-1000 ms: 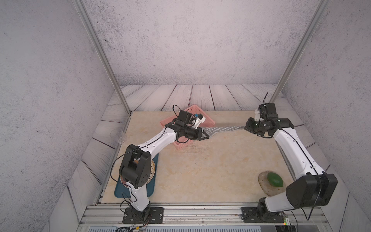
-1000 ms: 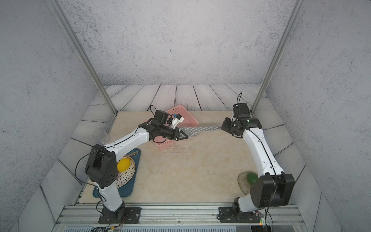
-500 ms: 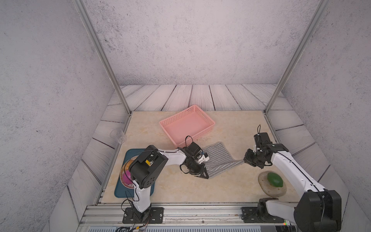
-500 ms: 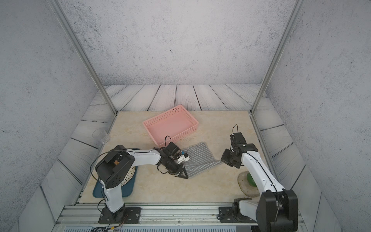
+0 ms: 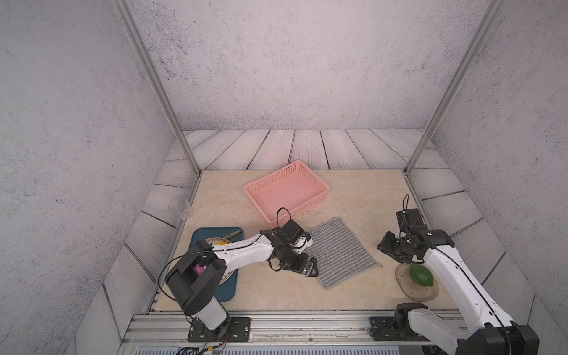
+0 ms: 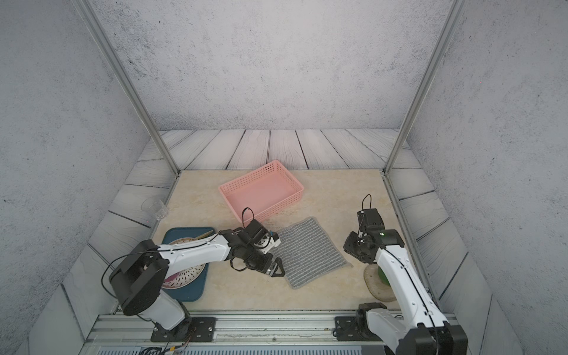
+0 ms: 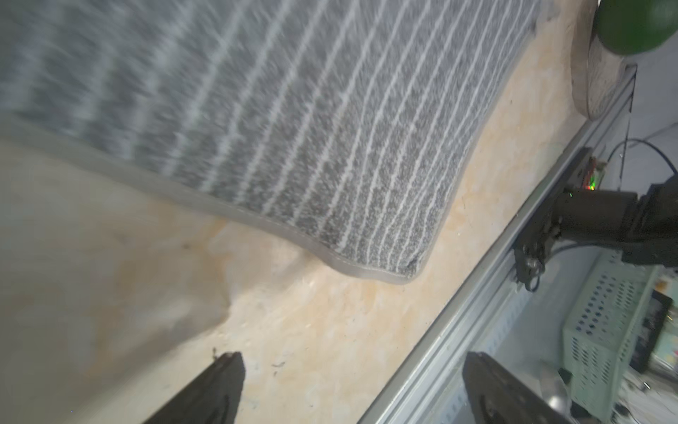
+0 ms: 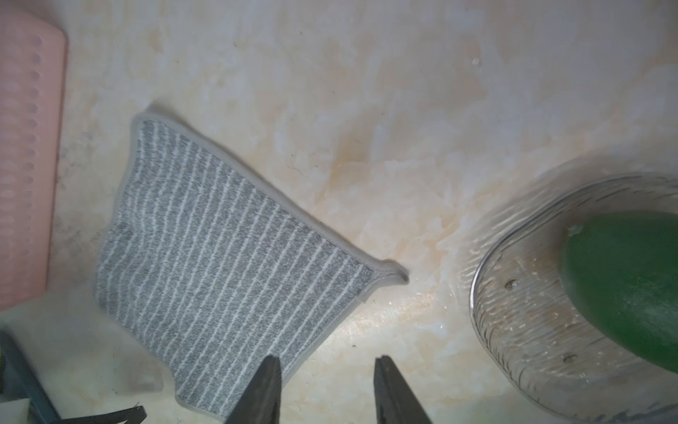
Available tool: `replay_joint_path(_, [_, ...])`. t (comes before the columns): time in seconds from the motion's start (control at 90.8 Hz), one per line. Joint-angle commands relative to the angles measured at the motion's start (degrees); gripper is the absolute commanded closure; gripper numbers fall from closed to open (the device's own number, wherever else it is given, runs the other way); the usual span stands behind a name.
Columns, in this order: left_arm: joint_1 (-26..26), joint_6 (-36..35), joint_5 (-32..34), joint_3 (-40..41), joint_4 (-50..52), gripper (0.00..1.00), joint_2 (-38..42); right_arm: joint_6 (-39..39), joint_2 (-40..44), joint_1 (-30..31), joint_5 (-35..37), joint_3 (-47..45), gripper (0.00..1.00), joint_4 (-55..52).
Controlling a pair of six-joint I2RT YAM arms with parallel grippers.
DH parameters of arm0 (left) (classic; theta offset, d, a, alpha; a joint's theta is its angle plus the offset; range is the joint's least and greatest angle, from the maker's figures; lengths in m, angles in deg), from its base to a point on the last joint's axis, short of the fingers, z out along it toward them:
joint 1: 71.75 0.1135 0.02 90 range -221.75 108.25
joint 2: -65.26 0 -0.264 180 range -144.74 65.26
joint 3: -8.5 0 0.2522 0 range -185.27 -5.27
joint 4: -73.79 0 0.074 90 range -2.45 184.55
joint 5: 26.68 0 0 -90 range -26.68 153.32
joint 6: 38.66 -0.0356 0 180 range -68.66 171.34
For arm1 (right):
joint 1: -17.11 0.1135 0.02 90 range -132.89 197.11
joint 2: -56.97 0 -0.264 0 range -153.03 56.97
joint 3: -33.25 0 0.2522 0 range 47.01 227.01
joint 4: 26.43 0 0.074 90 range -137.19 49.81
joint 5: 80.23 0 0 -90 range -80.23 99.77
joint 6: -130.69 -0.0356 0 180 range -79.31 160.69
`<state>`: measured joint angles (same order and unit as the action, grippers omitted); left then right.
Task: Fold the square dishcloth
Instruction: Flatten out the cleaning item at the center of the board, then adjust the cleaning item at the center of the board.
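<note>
Teal plastic forms the tray (image 5: 212, 231) lying nearside and left of the pink basket (image 5: 301, 209), whose walls are a rigid perforated lattice. Right of the tray, the left end effector (image 5: 309, 269) hangs low with its jaws spread wide and empty, just at the left hem of the square dishcloth (image 5: 338, 250). The dishcloth lies spread and unfolded on the smooth marbled tabletop (image 5: 276, 292), just nearside of the basket and diagonal to it. It is soft, nubby grey pile with thin white stripes and a flat hemmed border, wavy along its edges. Further right of the basket, the right end effector (image 8: 326, 363) stands narrowly parted and empty near the cloth's right corner, which puckers upward. Nearside of it a ribbed clear dish (image 8: 513, 312) holds a glossy green fruit (image 5: 421, 275).

Likely trouble: the limp cloth may slide on the slick tabletop as a finger digs under the hem. Its diagonal lie may skew the fold, and the right forearm could nudge the dish.
</note>
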<state>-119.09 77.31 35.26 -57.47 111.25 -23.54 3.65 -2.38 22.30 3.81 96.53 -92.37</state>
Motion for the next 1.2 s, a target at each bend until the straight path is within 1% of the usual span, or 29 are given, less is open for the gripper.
replay_joint_path(0.0, [0.38,2.79,15.88,-0.20,1.24,0.00,4.36,4.84,-1.28,0.90,-4.77,3.53,0.60,4.29])
replay_joint_path(0.121, [0.55,3.62,23.50,-2.18,-1.04,0.00,4.19,8.33,-6.66,5.48,-3.80,7.56,0.62,6.75])
replay_joint_path(0.187, [0.66,3.20,26.14,-3.76,-1.99,0.08,1.88,9.66,-10.03,8.24,-3.10,9.01,0.66,9.07])
replay_joint_path(0.242, [0.75,2.76,27.51,-5.12,-2.77,0.14,-0.56,10.18,-13.28,9.47,-4.21,10.30,0.69,11.23])
replay_joint_path(0.319, [0.86,2.66,28.74,-5.93,-4.79,0.18,-3.65,10.71,-18.24,10.30,-6.36,12.29,0.71,13.64])
replay_joint_path(0.44, [1.59,1.82,28.83,-7.92,-5.73,0.25,-9.01,11.45,-26.40,10.73,-8.86,16.22,0.72,15.94])
replay_joint_path(0.495, [1.88,1.32,28.73,-9.17,-5.94,0.31,-11.36,11.34,-30.12,10.79,-9.99,18.02,0.73,16.89])
replay_joint_path(0.573, [2.34,0.74,27.84,-10.60,-6.52,0.42,-14.28,10.72,-35.19,10.80,-11.22,20.60,0.75,18.07])
replay_joint_path(0.793, [4.97,-1.39,26.47,-13.97,-6.57,0.58,-20.74,8.83,-48.58,10.79,-12.29,29.00,0.81,17.58])
replay_joint_path(1.002, [7.98,-4.74,23.77,-18.58,-5.62,0.65,-25.47,6.18,-55.94,9.51,-7.79,33.85,0.85,14.56])
replay_joint_path(1.189, [9.08,-7.86,23.07,-24.00,-4.51,0.66,-29.42,3.59,-56.50,6.48,-4.45,31.54,0.85,14.04])
